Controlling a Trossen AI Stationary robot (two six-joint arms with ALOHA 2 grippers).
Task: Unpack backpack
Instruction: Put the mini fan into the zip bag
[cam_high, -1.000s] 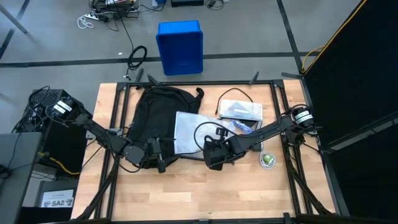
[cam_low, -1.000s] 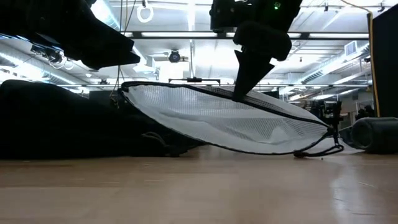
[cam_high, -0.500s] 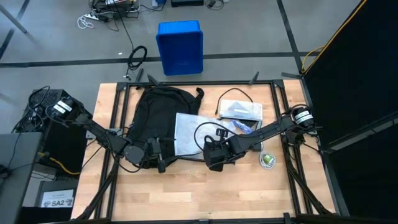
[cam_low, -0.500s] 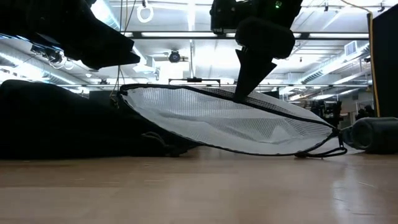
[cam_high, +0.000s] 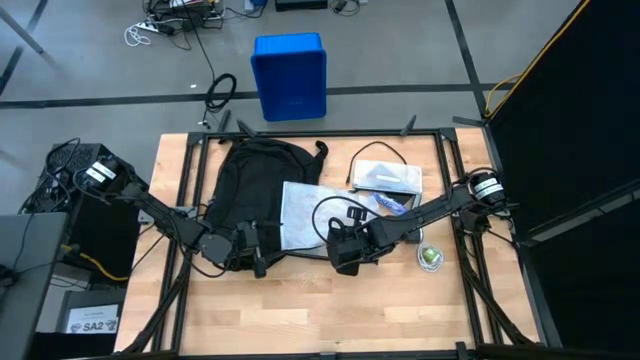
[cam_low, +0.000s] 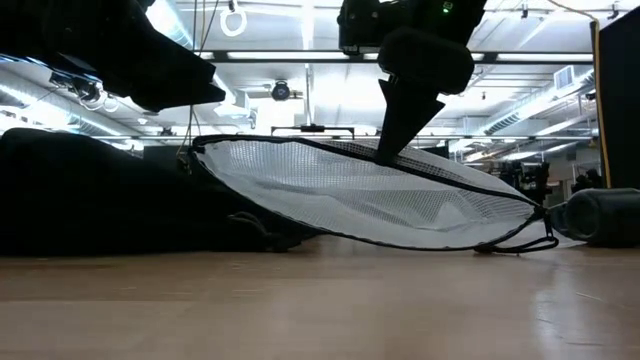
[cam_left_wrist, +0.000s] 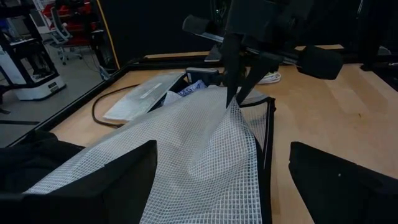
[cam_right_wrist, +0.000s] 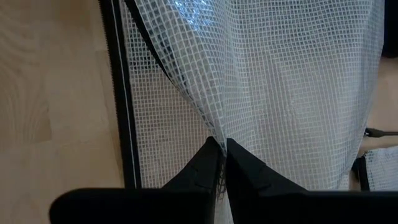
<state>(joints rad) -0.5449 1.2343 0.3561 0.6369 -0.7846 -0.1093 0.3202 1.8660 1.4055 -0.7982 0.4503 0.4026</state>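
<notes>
Right hand — fingers together, pinching white mesh pouch mid-table. Left hand — fingers apart, at backpack. Backpack lies on wooden table; bare boards along near edge. Blue bin on floor beyond.

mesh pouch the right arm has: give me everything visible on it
The mesh pouch is flat, white and translucent, of gridded mesh fabric with black edging and what looks like a black zipper along one side. It lies partly over the backpack, its other end out on the table, with a thin black cord loop at that end. The right pincer is shut on a pinched fold of the mesh, lifting it into a tented ridge. The left pincer is open just short of it, not touching.
</notes>
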